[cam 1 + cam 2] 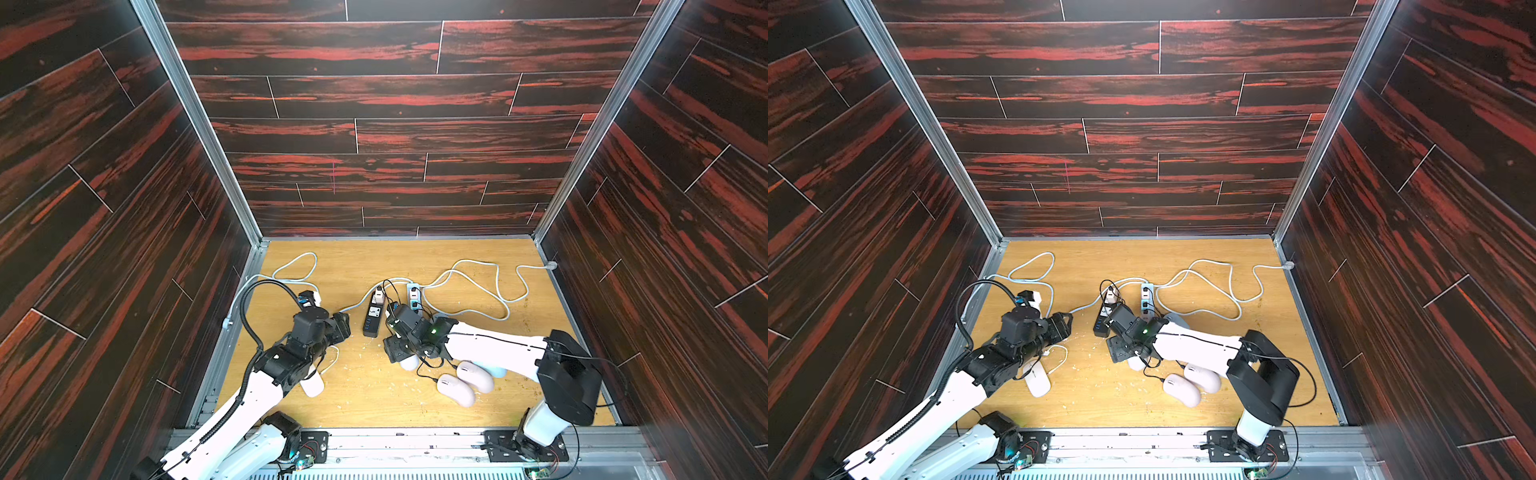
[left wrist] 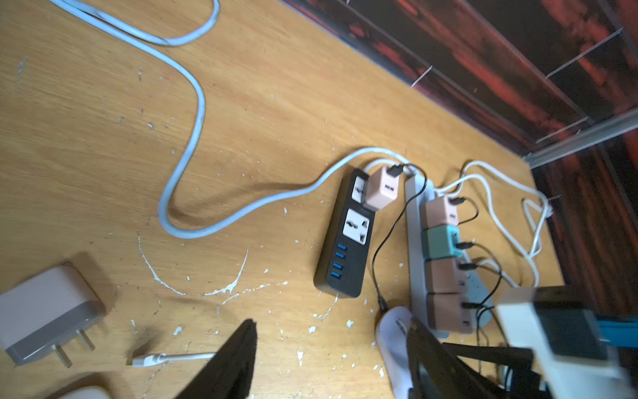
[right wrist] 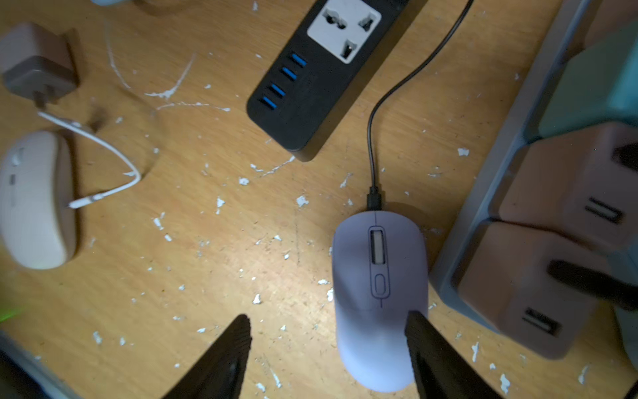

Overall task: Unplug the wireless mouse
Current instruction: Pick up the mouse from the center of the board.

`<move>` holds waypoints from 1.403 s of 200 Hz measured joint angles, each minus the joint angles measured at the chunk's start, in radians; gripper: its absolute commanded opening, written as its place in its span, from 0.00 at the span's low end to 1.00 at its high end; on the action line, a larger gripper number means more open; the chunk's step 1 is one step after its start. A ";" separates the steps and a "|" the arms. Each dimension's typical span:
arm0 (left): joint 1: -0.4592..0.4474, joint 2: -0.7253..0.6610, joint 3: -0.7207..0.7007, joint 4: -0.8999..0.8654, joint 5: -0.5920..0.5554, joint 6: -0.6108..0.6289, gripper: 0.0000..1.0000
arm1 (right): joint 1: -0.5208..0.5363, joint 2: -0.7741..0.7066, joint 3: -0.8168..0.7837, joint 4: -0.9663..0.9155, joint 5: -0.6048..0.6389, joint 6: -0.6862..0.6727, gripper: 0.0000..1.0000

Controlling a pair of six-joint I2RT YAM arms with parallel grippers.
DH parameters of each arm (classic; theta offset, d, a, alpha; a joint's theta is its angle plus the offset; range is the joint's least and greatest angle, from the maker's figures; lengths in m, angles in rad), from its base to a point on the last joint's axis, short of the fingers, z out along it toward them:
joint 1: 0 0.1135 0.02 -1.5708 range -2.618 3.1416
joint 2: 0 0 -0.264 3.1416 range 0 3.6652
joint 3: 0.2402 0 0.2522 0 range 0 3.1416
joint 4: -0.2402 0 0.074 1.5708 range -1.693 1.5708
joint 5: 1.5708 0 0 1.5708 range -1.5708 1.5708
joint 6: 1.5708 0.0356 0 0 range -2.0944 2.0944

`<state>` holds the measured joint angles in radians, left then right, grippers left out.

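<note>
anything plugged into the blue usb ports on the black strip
No, all four blue USB ports on the black power strip are empty.

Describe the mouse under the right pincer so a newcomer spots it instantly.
On the wooden tabletop, find the black power strip with blue USB ports, beside a grey strip loaded with pink and teal chargers. Past its USB end, under the right pincer, lies a lilac mouse. Unlike the white mouse nearby, a black cable plugs into its nose.
</note>
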<state>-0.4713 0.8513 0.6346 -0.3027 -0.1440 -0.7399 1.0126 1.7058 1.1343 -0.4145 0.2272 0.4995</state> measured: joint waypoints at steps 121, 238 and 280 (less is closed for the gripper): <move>0.006 -0.068 -0.028 -0.072 -0.034 -0.002 0.83 | -0.043 0.112 0.021 -0.056 -0.030 0.041 0.76; 0.006 -0.146 -0.082 -0.064 -0.079 0.025 0.92 | -0.041 0.180 0.057 -0.103 -0.030 0.011 0.72; 0.006 -0.153 -0.097 -0.062 -0.089 0.027 0.92 | -0.035 0.180 0.056 -0.105 -0.031 -0.023 0.71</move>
<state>-0.4648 0.6979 0.5377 -0.3645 -0.2325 -0.7132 0.9771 1.8862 1.1900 -0.5198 0.1967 0.4767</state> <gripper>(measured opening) 0.915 0.710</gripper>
